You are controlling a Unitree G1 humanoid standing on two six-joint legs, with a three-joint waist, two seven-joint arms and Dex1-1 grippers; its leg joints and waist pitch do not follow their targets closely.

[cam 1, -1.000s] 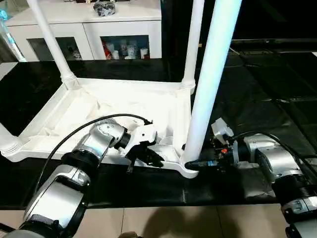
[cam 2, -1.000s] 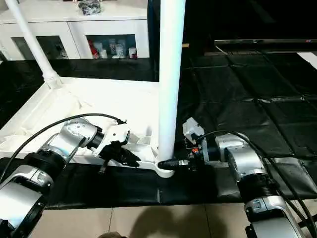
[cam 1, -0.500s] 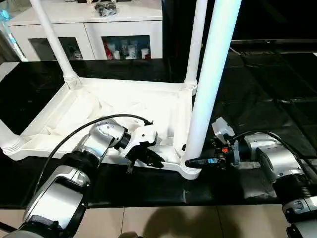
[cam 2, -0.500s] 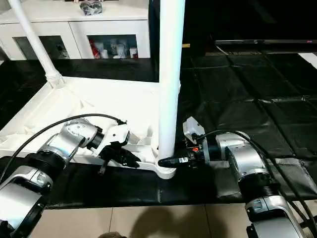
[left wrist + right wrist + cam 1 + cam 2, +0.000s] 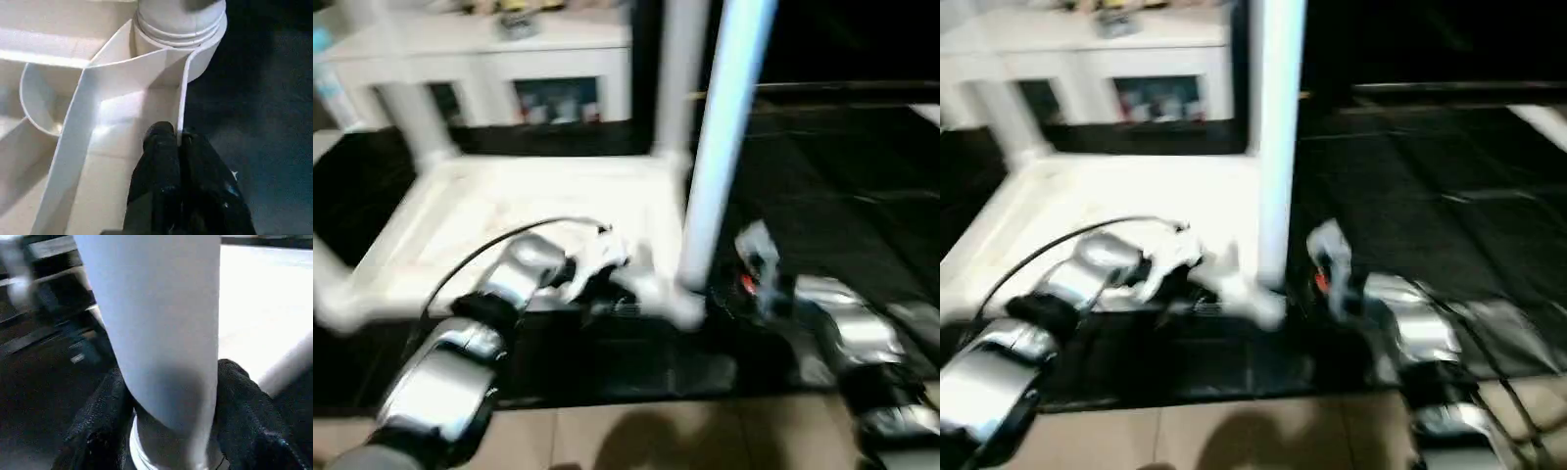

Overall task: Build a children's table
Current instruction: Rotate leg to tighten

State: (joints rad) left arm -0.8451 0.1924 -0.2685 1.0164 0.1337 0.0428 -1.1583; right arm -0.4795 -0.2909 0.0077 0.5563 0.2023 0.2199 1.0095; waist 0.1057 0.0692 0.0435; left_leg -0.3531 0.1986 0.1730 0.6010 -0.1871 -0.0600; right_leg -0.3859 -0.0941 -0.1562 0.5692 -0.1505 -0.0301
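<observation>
Since the earlier frames the head views have tilted and smeared, which is the camera moving; the table's near corner and both hands have shifted a little away from the robot, with the right hand's fingers drawn in around the leg.

The children's table lies upside down on a black mat, its ribbed underside facing up and its legs standing upward from the corner sockets. The near right leg rises from the corner socket closest to the robot.

The left hand is pinched nearly shut on the thin upright rim wall of the tabletop, one black finger inside the rim and the other outside, just short of that corner socket. In the head view it sits at the near long edge, to the left of the leg.

The right hand straddles the base of the same leg from the other side, its two black fingers part-way open and pressed against the leg on either flank, just above the socket collar.

Behind the table stands a white glass-door cabinet with small items on its shelves. Pale floor tiles show below the mat's near edge. The two far legs stand between the robot and the cabinet.
</observation>
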